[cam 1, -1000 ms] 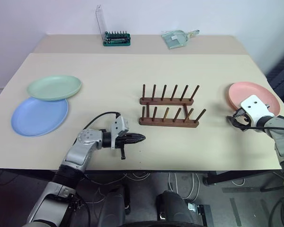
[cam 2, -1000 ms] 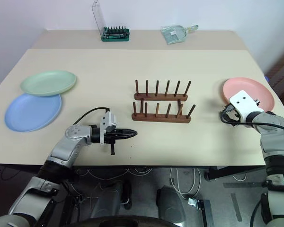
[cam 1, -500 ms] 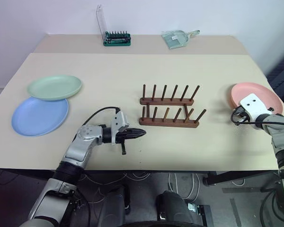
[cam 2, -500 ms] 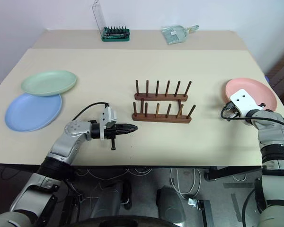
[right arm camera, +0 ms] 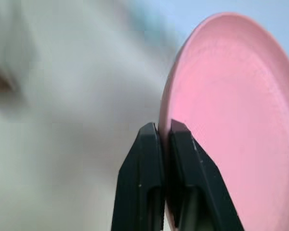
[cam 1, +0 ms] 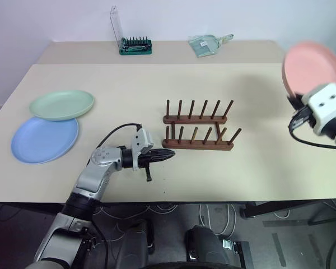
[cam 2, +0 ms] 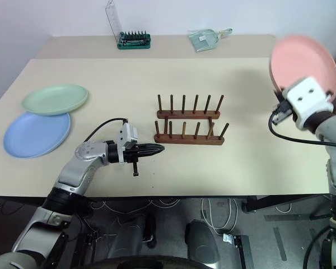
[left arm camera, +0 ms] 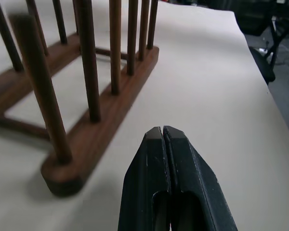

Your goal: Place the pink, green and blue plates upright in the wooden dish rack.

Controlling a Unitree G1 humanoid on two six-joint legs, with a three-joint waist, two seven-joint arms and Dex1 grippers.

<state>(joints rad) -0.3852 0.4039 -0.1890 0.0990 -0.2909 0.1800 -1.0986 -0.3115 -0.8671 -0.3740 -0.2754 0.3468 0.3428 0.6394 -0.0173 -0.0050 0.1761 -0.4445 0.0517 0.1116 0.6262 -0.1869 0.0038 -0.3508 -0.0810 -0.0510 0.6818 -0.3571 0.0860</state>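
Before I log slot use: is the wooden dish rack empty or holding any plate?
Empty. The wooden dish rack has bare pegs; the pink plate is held up by the right gripper, away from it.

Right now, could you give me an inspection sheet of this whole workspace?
Surface: beige table, second table behind.
Job's things: salmon pink plastic plate lifted on edge; pale green plate overlapping light blue plate; dark wooden pegged rack empty.
Clutter: green screwdriver-bit case, clear packet at the back.
End effectors: right end effector shut on pink plate; left end effector shut, empty, near the rack.
Cables: black wrist cables; more on floor.
Surroundings: white wall.
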